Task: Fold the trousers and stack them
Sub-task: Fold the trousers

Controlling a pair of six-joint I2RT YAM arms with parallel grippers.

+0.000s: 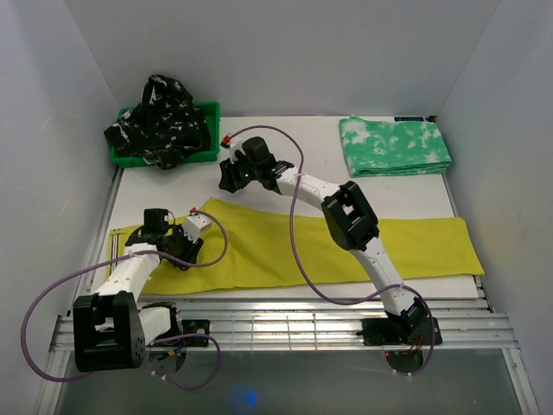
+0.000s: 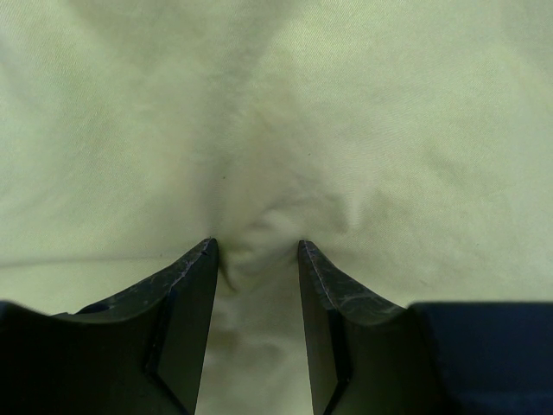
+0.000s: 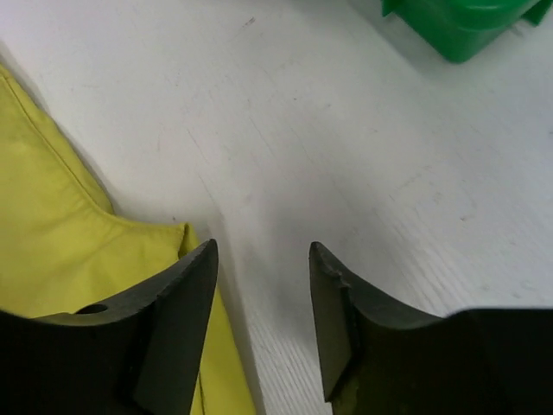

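Observation:
The long mustard-yellow trousers [image 1: 285, 246] lie flat across the table's near half. My left gripper [image 1: 184, 251] is down on their left part. In the left wrist view it [image 2: 257, 246] is open, its tips pressed into the yellow cloth [image 2: 346, 130], which puckers between them. My right gripper [image 1: 229, 177] is open and empty over bare table, just beyond the trousers' far left corner [image 3: 52, 242], with its tips [image 3: 263, 251] beside that corner. The green-and-white pair [image 1: 393, 145] lies folded at the back right. The black patterned pair [image 1: 160, 117] is heaped in the bin.
The green plastic bin [image 1: 207, 112] stands at the back left; its corner shows in the right wrist view [image 3: 467, 26]. White walls close in the table [image 1: 320, 164] on three sides. Metal rails [image 1: 285, 324] run along the near edge by the arm bases.

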